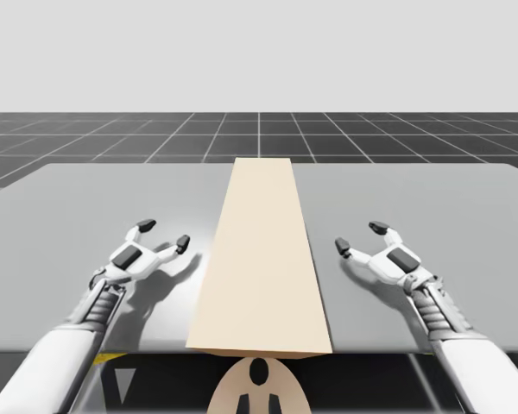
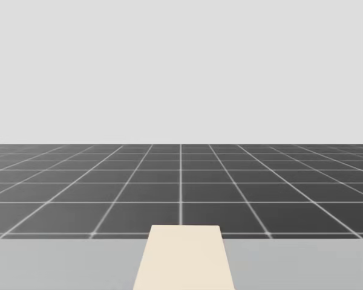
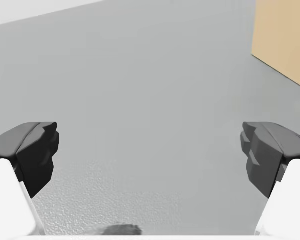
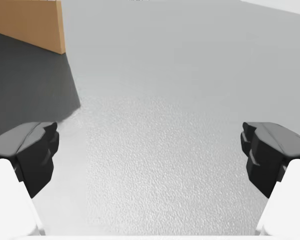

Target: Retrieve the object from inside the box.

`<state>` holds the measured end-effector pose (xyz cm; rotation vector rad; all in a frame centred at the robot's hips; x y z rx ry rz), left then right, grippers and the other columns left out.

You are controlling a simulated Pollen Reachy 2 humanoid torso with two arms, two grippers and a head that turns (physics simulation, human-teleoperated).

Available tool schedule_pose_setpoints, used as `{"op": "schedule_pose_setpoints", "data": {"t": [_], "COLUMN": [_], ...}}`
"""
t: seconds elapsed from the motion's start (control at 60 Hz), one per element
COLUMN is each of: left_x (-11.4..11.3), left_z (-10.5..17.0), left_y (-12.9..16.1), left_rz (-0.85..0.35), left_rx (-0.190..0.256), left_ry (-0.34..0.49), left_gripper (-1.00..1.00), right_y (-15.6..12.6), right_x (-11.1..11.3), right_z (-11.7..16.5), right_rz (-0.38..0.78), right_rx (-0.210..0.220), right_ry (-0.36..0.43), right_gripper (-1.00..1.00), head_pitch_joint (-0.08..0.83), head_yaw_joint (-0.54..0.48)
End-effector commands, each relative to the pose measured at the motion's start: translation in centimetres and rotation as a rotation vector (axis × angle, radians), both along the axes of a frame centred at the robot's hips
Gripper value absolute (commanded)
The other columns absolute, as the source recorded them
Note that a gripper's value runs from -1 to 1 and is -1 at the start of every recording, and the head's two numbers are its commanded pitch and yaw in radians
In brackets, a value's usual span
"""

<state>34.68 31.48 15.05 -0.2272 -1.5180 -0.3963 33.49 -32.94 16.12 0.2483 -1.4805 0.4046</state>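
Bright, even light all round. The soft shadow of my left gripper (image 1: 164,235) leans toward the box (image 1: 259,259); ahead of my right gripper (image 1: 360,237), beside the box, a dark shadow lies on the table (image 4: 165,165).

A grey table (image 1: 95,198) is seen across the high view, its matte top shown finely grained in the wrist views. A dark floor (image 1: 345,134) lined with a pale grid is seen beyond it, under a plain light-grey backdrop (image 1: 259,52)
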Motion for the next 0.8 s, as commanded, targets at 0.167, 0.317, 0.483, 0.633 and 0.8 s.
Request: {"op": "schedule_pose_setpoints", "data": {"t": [0.167,0.317,0.483,0.633,0.8], "left_x": [-3.5,-4.7,-4.9,-4.8,-4.8], "left_z": [0.1,0.2,-0.1,-0.3,-0.6], "left_y": [-5.3,-7.2,-7.9,-8.1,-8.4], "left_rz": [-0.377,-0.481,-0.498,-0.498,-0.499], "left_rx": [0.053,0.043,0.069,0.076,0.096], "left_ry": [-0.052,-0.055,-0.05,-0.043,-0.037], "left_gripper": [-1.0,-1.0,-1.0,-1.0,-1.0], "right_y": [3.2,4.5,5.7,6.8,8.8], "right_x": [-2.3,-3.7,-4.3,-3.0,0.3], "right_z": [0.6,1.2,1.3,-0.1,-2.1], "right_rz": [0.322,0.444,0.496,0.489,0.518], "right_rx": [-0.019,-0.011,0.005,0.041,0.078], "right_ry": [-0.096,-0.162,-0.188,-0.157,-0.11], "right_gripper": [-1.0,-1.0,-1.0,-1.0,-1.0], "head_pitch_joint": [-0.022,-0.02,-0.017,-0.01,-0.001], "head_yaw_joint": [-0.01,-0.01,-0.02,-0.02,-0.03]}}
